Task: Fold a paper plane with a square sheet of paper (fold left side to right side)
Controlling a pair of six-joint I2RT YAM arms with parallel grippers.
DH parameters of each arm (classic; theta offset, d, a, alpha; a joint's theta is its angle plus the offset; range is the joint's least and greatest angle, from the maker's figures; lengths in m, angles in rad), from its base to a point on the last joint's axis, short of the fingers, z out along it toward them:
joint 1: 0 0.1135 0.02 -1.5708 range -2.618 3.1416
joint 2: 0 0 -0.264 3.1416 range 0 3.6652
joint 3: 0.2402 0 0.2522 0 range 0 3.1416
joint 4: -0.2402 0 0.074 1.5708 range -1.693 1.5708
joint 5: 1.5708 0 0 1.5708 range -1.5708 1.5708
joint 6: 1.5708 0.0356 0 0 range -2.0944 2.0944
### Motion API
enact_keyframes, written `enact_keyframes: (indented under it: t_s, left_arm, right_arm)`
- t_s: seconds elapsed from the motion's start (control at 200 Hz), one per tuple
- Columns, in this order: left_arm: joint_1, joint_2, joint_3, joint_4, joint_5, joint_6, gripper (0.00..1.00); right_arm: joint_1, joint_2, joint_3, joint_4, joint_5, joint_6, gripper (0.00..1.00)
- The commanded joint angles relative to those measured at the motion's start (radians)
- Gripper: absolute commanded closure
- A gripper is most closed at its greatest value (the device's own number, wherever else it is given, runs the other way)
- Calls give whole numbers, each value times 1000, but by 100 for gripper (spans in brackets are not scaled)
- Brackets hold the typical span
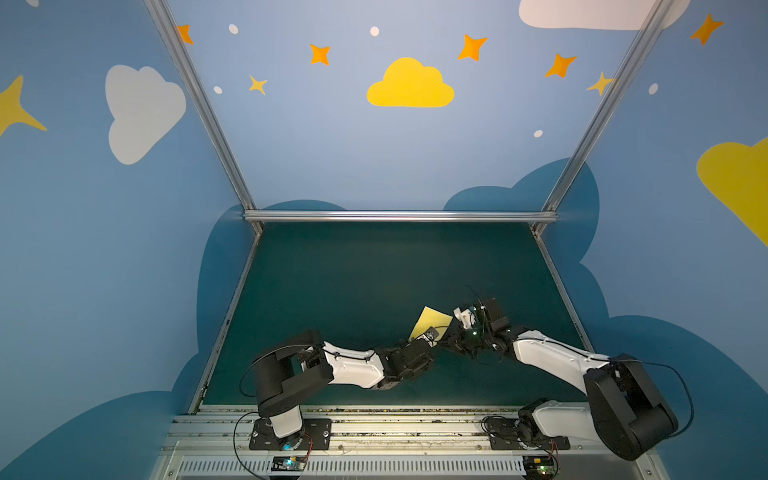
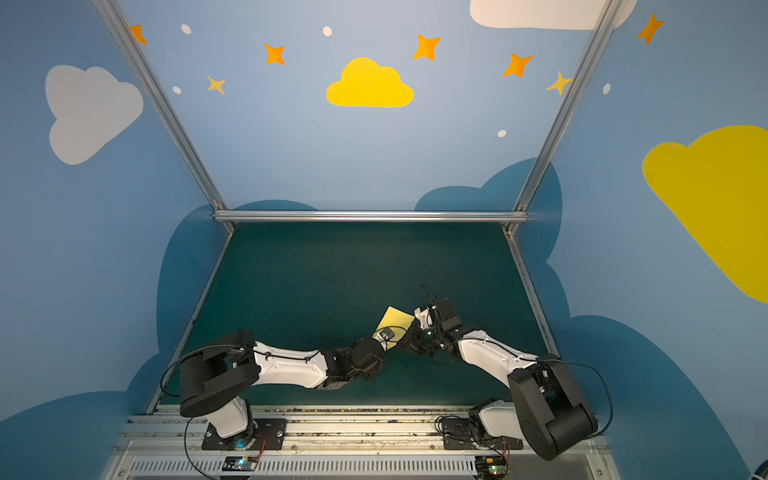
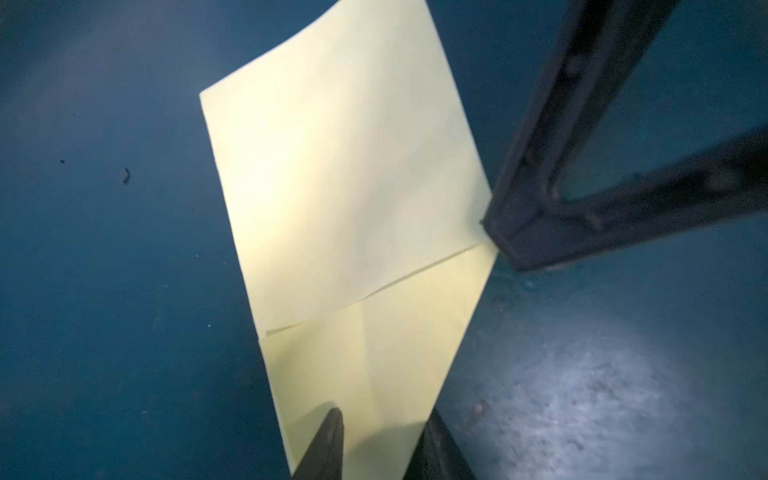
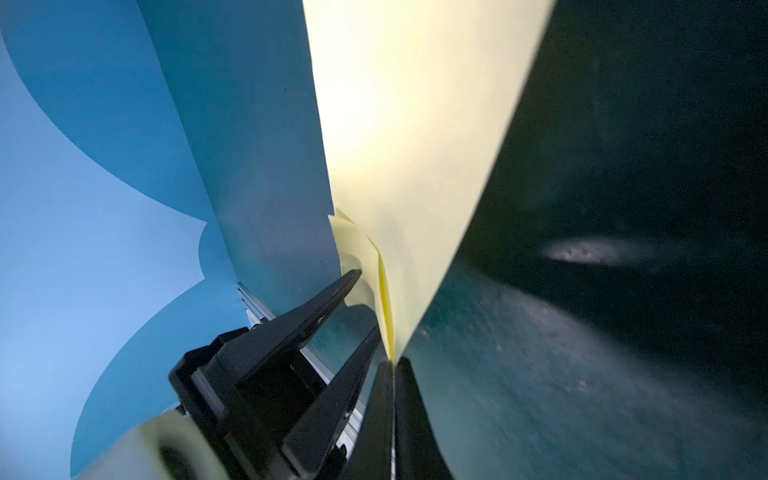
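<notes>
The square sheet of paper point(image 1: 432, 321) point(image 2: 395, 319) is pale yellow and partly folded, held tilted above the table's middle between both grippers. In the left wrist view the paper point(image 3: 345, 166) shows a folded flap and tapers to a point. My left gripper point(image 3: 380, 415) point(image 1: 431, 335) straddles that tapered end with its jaws apart, one finger over the paper and one at its edge. My right gripper point(image 4: 392, 361) point(image 1: 448, 336) is shut on the paper's point(image 4: 415, 124) side corner. Its dark fingers point(image 3: 511, 237) meet the paper there. The left fingers point(image 4: 316, 316) show beside it.
The dark green table mat point(image 1: 353, 282) lies under both arms. An aluminium rail point(image 1: 399, 216) runs along the back, with slanted rails at both sides and blue painted walls around. The arm bases stand on the front rail point(image 1: 395, 428). A small speck of debris point(image 3: 124, 176) lies on the mat.
</notes>
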Motion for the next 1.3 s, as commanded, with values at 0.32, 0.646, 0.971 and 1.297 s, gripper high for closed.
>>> enact_keyframes:
  t_s: [0.32, 0.646, 0.971, 1.297]
  left_arm:
    - [29, 17, 32, 8, -41, 26, 58]
    - [42, 11, 36, 2, -38, 8, 57]
    - [153, -3, 112, -77, 125, -81, 69]
    - [198, 110, 156, -115, 141, -92, 79]
  right_arm:
    - [-30, -6, 30, -21, -28, -25, 100]
    - [-41, -24, 8, -69, 30, -37, 63]
    - [-37, 51, -20, 15, 6, -33, 49]
    - [-17, 113, -22, 86, 0, -4, 42]
